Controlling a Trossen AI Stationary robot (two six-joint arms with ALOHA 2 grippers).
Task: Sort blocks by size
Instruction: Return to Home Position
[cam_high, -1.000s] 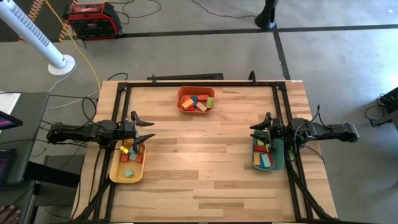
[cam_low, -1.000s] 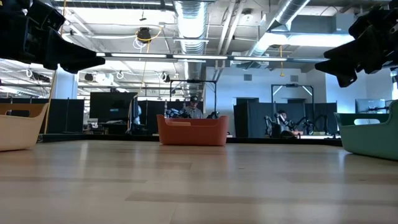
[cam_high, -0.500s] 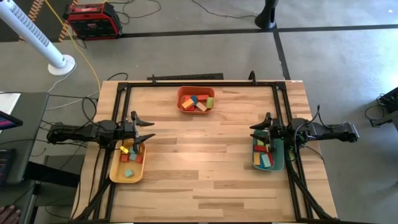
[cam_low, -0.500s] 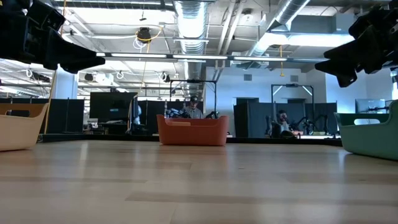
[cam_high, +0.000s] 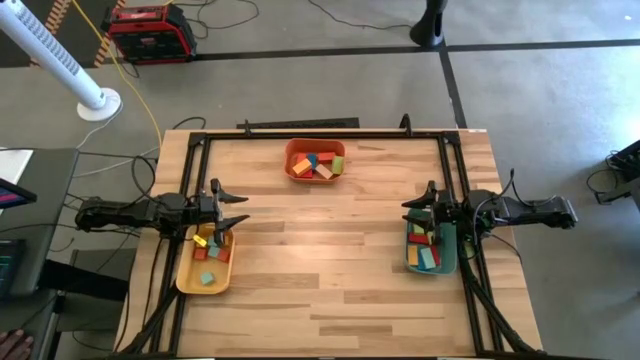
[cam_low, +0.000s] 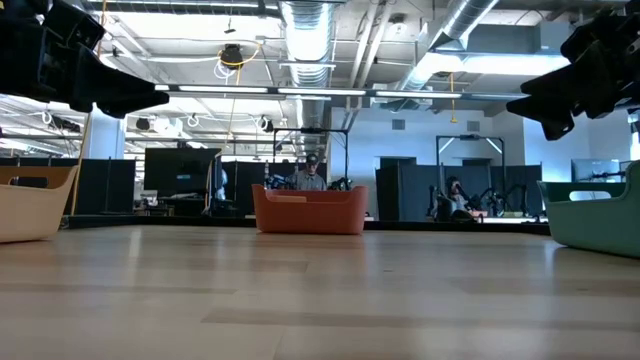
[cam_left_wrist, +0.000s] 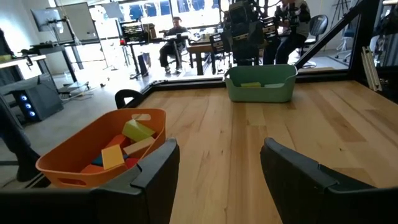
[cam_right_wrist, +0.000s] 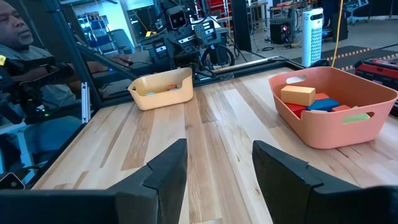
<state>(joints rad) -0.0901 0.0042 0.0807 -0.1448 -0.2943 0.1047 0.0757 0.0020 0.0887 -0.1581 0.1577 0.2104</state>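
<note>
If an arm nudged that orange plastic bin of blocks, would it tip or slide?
Probably slide: the orange plastic bin sits low and wide on the smooth wooden table. The loose painted blocks inside add weight low down and would likely shift.

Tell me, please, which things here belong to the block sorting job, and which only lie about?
Belong to the job:
blocks; orange tray; yellow tray; green tray; left gripper and right gripper, both open and empty.

Just lying about:
red machine on the floor; white tower fan.
</note>
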